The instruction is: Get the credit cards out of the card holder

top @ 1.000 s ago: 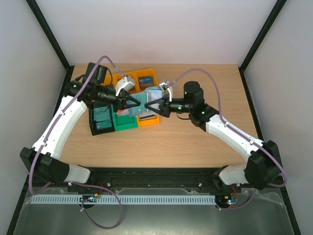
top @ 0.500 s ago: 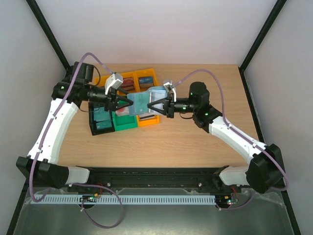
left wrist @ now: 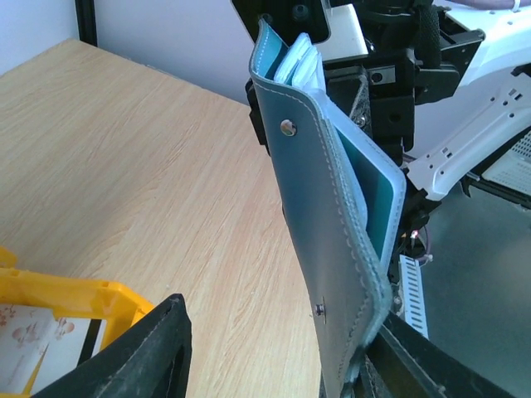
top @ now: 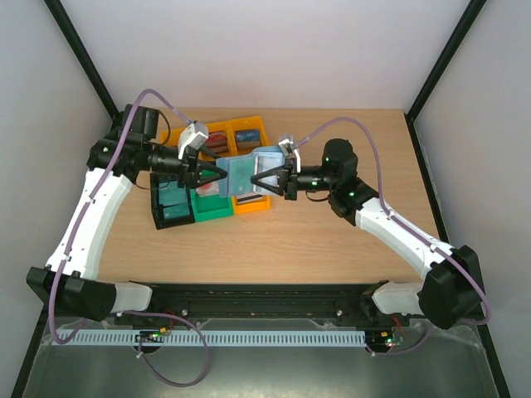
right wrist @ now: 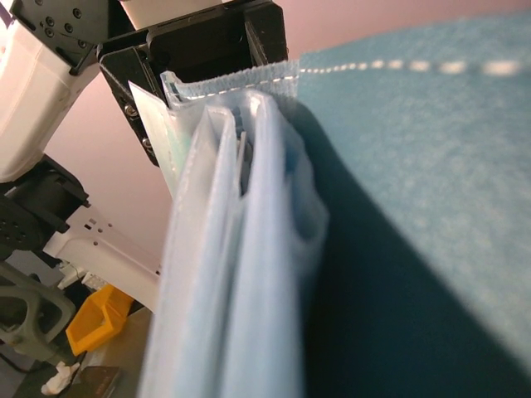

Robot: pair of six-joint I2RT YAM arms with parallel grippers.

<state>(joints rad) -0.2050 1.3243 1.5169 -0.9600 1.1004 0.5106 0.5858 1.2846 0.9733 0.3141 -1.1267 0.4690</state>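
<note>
The teal-blue card holder [top: 241, 172] hangs in the air between my two grippers, above the bins. My right gripper [top: 259, 179] is shut on its far end; its black jaws also show in the left wrist view [left wrist: 369, 75]. In that view the holder [left wrist: 319, 207] stands edge-on with its pale sleeves [left wrist: 300, 62] fanned out, and a teal card [left wrist: 377, 195] shows between them. My left gripper [left wrist: 278, 327] is about half open, and the holder's lower edge rests against one finger [left wrist: 415, 365]. In the right wrist view the sleeves [right wrist: 241, 274] and the teal cover fill most of the picture.
Under the holder stand orange bins [top: 255, 124], a green bin [top: 211, 209] and a black bin [top: 158, 207] with cards inside. An orange bin corner [left wrist: 75, 294] sits just below the left finger. Bare wooden table [top: 348, 240] lies to the right and front.
My left arm has drawn back to the left. My right arm has shifted slightly right with the holder. In the last half second almost nothing has moved.
</note>
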